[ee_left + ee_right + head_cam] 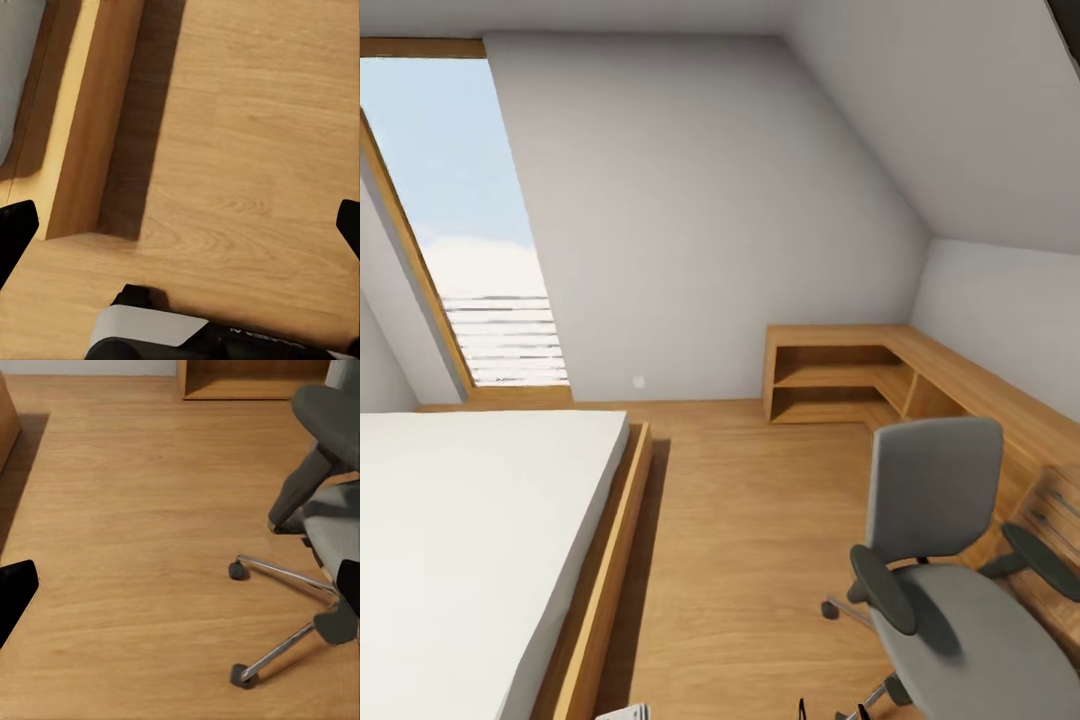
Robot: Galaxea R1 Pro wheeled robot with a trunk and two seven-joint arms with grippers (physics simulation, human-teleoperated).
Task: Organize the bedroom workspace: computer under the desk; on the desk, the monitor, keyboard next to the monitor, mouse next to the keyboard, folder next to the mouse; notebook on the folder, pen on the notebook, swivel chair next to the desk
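Early in the task, judging by the scene: no desk, monitor, keyboard, mouse, folder, notebook or pen to be seen here, so nothing of the sorting can be counted as done. Facing into the bedroom, with a wooden-framed bed (480, 540) on the left arm's side, a tall window beyond it and a low wooden shelf unit (840, 375) along the far wall.

Swivel chair (950, 590) close on the right arm's side, seat bare and grey, no blue folder lying on the visible part of it. Tall grey back upright, black armrests (885, 590) out to either side, chrome base (289, 607) spread on the wood floor (750, 540) on dark casters. Probably still to be rolled to the desk.

Left gripper (180, 225) spread wide, fingers (15, 232) dark at the frame edges, nothing between; bare floor ahead, bed frame (90, 112) just off one finger. Right gripper (180, 585) likewise apart and holding nothing, the chair's base just beyond one fingertip.
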